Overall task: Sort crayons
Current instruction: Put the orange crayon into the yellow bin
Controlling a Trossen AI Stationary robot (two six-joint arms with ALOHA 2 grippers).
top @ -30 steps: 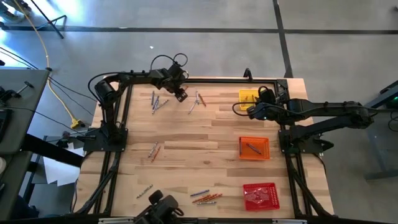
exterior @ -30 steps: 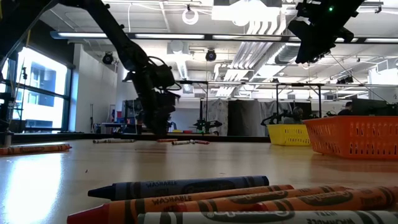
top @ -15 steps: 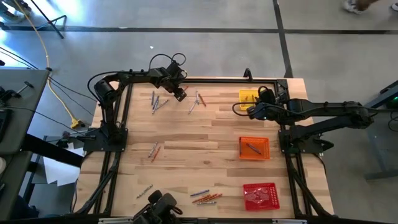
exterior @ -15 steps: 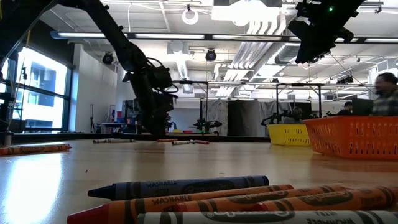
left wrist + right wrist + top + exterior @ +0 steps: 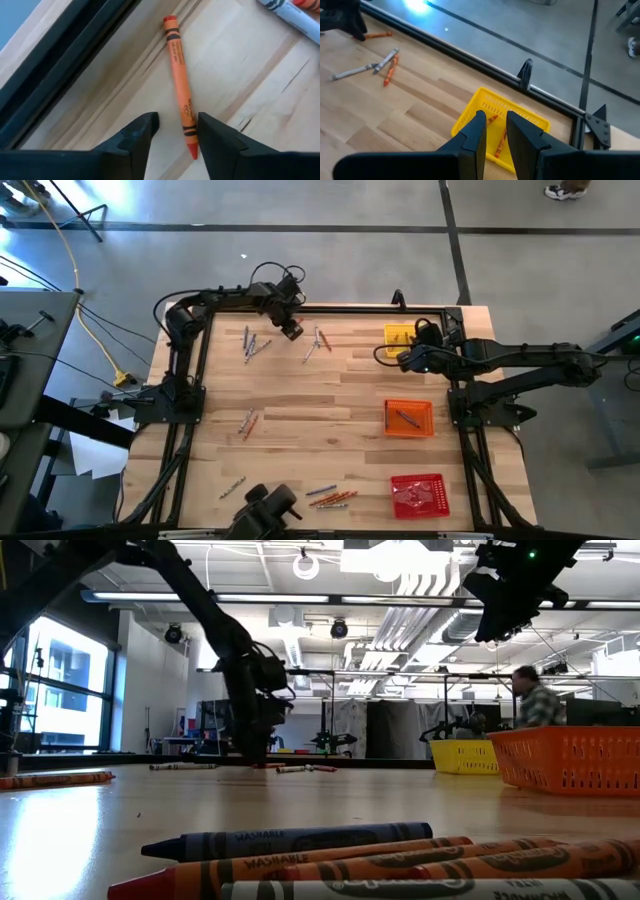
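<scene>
My left gripper (image 5: pixel 290 331) is low over the table's far edge, open. An orange crayon (image 5: pixel 179 80) lies flat on the wood, its pointed end (image 5: pixel 190 145) between the fingers, close by one finger (image 5: pixel 215 145). My right gripper (image 5: pixel 403 360) hangs above the yellow tray (image 5: pixel 398 336), its fingers a little apart and empty (image 5: pixel 495 130). Orange crayons (image 5: pixel 492 119) lie in that tray. Other crayons lie in loose groups on the table (image 5: pixel 252 343) (image 5: pixel 318 342) (image 5: pixel 247 422) (image 5: pixel 332 497). One grey crayon (image 5: pixel 405 418) lies in the orange tray (image 5: pixel 409 405). My left gripper comes at the orange crayon from above, with the crayon's pointed end (image 5: pixel 189 137) between its open fingers and lying along them. The crayon rests flat on the table. I cannot tell whether the nearer finger touches it.
A red tray (image 5: pixel 418 495) stands at the near right. The black frame rail (image 5: pixel 75 55) runs along the far edge just beyond the left gripper. Several crayons (image 5: pixel 300 840) lie near the front edge. A person (image 5: pixel 535 705) shows in the room behind.
My left arm has swung its wrist and elbow a little toward the table's right, while its gripper has stayed low at the same spot by the far edge. A person has walked into the room behind the table.
</scene>
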